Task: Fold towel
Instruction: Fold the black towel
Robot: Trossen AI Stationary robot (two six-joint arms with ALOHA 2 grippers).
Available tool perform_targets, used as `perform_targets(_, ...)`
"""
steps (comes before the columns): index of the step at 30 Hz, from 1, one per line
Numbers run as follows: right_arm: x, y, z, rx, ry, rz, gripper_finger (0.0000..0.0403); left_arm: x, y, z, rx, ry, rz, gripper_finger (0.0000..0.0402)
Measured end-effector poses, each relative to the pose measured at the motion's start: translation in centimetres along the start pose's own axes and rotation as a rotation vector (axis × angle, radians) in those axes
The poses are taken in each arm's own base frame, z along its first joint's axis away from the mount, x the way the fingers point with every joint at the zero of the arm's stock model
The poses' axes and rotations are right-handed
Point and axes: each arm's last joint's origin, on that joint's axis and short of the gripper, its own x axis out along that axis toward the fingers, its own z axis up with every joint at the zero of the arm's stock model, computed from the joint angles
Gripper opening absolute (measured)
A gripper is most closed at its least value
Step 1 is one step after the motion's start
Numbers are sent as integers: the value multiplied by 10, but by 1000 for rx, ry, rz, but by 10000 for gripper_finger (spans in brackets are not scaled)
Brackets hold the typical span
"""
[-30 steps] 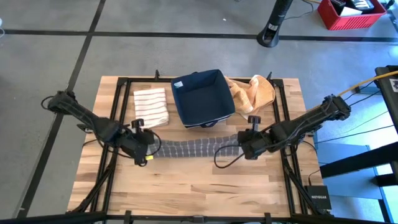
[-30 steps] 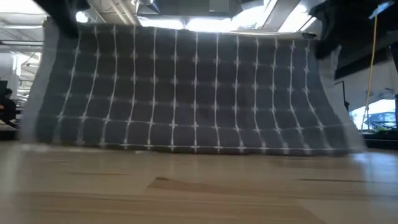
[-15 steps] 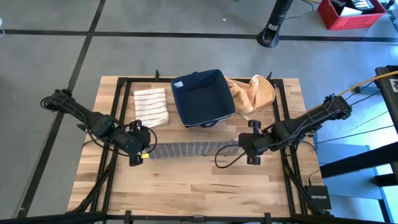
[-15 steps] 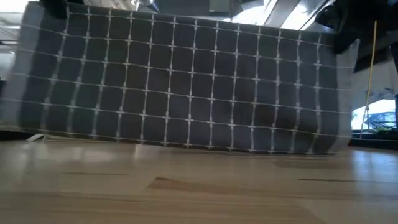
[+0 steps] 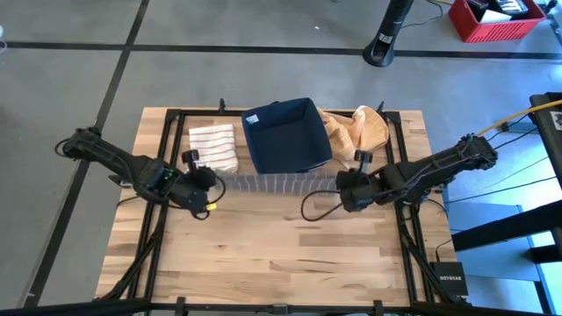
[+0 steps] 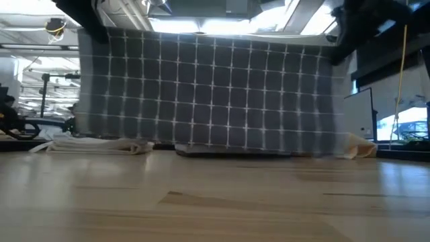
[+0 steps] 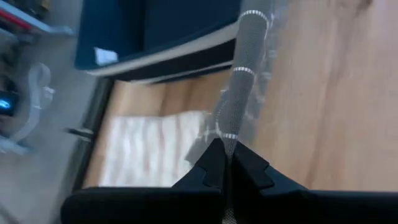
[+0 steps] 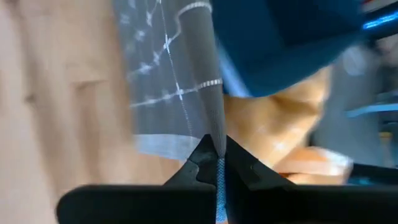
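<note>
The towel is held up by its two top corners, hanging flat like a curtain just in front of the bin, bottom edge roughly at table level. The left gripper is clamped on one corner, the right gripper on the other, cloth pinched tight in both wrist views. So the lift-and-spread step looks underway; next, the top edge probably needs to be lowered forward evenly so the towel gets doubled over without bunching.

You've got both arms reaching inward, raised over mid-table, L gripper & R gripper each pinched tight on a towel corner.
</note>
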Motion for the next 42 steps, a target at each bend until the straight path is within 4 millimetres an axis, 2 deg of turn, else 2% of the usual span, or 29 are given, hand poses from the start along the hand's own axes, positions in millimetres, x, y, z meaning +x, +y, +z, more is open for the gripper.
perform_targets(4, -4, 16, -2, -36, -45, -26, 3, 4, -23, -5, 85, 4, 7, 0)
perform_targets(11, 4, 81, -24, -83, -57, 92, 5, 22, -91, -44, 134, 35, -11, 0)
perform_targets(16, 14, 129, -40, -127, -27, 232, 5, 30, -140, -60, 120, 63, -143, 0)
perform_targets(20, 19, 153, -44, -159, 3, 322, 6, 33, -167, -64, 149, 98, -292, 0)
perform_targets(24, 23, 164, -45, -130, 72, 423, 16, 36, -177, -63, 109, 120, -372, 0)
perform_targets(28, 23, 167, -43, -103, 73, 462, 43, 37, -177, -61, 92, 140, -400, 9)
perform_targets(33, 22, 168, -45, -44, 136, 501, 108, 40, -177, -60, 27, 221, -446, 66)
perform_targets(37, 18, 169, -47, -28, 262, 609, 161, 37, -179, -57, -6, 348, -566, 115)
perform_targets(40, 11, 164, -43, 9, 400, 662, 187, 30, -178, -48, -53, 468, -695, 136)
perform_targets(42, 6, 157, -38, 44, 478, 660, 195, 26, -174, -42, -84, 487, -737, 142)
